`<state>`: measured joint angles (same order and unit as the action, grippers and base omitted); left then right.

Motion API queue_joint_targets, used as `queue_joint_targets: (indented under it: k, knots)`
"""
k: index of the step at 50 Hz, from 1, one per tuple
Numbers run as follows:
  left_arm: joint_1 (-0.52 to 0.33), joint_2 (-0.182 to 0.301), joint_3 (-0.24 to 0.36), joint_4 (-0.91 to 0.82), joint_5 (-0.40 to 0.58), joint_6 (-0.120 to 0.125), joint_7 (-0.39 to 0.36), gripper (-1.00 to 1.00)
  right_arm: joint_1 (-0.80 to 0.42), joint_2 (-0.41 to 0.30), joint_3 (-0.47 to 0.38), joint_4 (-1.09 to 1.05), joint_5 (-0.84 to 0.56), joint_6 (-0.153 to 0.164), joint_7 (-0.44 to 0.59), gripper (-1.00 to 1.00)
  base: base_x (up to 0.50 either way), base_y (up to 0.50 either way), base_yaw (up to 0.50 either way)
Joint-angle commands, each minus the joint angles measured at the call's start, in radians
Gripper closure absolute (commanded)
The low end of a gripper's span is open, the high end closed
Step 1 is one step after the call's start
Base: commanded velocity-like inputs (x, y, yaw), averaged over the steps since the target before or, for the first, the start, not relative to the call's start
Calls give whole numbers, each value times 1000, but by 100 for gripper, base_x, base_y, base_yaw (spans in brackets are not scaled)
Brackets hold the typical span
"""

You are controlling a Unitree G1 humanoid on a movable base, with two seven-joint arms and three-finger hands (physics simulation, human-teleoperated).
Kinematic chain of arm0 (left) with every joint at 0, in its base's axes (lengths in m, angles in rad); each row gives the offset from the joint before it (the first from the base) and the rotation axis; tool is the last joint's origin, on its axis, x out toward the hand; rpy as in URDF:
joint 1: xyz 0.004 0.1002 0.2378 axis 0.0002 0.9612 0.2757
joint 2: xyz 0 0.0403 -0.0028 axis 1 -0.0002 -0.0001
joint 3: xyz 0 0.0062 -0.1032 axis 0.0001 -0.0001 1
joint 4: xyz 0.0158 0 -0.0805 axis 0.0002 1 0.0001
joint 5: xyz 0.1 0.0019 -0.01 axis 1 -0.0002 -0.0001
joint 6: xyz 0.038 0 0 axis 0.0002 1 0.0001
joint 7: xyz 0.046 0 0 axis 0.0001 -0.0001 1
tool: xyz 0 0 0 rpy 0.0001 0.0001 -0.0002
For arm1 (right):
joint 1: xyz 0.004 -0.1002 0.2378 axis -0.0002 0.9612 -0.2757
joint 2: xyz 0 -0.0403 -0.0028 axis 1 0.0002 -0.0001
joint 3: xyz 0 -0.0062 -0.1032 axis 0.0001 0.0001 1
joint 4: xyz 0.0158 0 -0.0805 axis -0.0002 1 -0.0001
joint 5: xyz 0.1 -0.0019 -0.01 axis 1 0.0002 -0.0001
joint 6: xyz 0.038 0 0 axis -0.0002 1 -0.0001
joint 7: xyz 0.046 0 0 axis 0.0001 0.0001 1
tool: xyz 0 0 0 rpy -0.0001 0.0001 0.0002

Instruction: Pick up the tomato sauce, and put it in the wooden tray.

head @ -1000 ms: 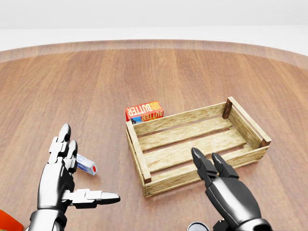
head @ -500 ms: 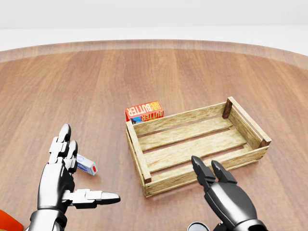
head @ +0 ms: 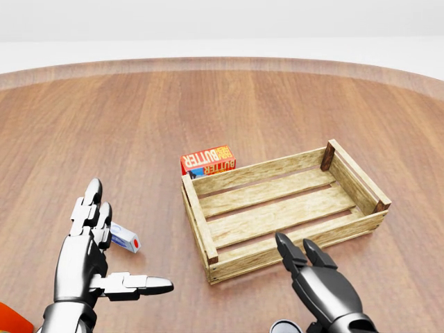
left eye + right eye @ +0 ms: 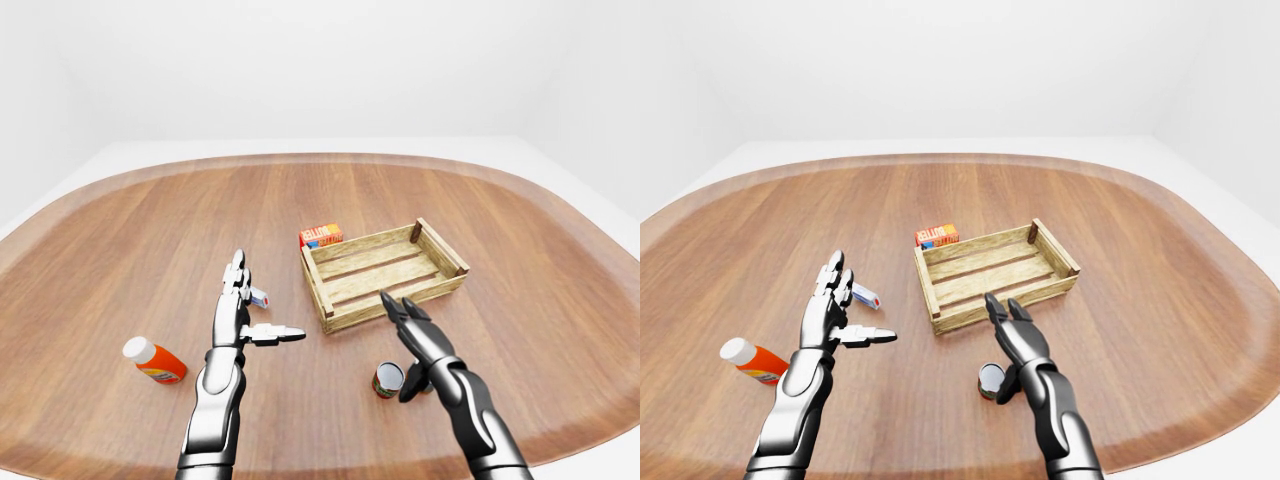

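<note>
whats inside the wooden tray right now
Nothing shows inside the wooden tray: only its bare slatted floor. The butter box stands outside, against its upper-left wall. The can sits on the table beside the right hand.

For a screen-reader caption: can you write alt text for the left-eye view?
The right robot hand hovers open above a small can, below an empty wooden crate on a wooden table; the left robot hand is open.

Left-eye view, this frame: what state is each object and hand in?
Wooden tray: upright, nothing inside.
Can: upright on the table, beside the right hand, not gripped.
Orange bottle: standing upright.
Butter box: against the tray's outside wall.
Left hand: open, holding nothing.
Right hand: open, holding nothing.
</note>
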<state>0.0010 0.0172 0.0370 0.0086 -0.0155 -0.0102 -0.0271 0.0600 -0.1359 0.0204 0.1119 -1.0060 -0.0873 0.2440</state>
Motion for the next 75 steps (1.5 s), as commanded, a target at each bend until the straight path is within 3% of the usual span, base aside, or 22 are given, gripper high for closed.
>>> queue_joint_targets:
  k: [1, 39, 57, 75]
  knots:
    - [0, 0, 0, 0, 0, 0, 0, -100, -33, -7, 7, 73, -4, 0, -22, -100, 0, 0, 0]
    - [0, 0, 0, 0, 0, 0, 0, -100, -24, 2, 45, 131, -17, 0, -25, -100, 0, 0, 0]
    - [0, 0, 0, 0, 0, 0, 0, -100, -64, -2, 50, 245, -9, 0, -60, -100, 0, 0, 0]
    - [0, 0, 0, 0, 0, 0, 0, -100, -91, -3, 57, 284, -5, 0, -34, -100, 0, 0, 0]
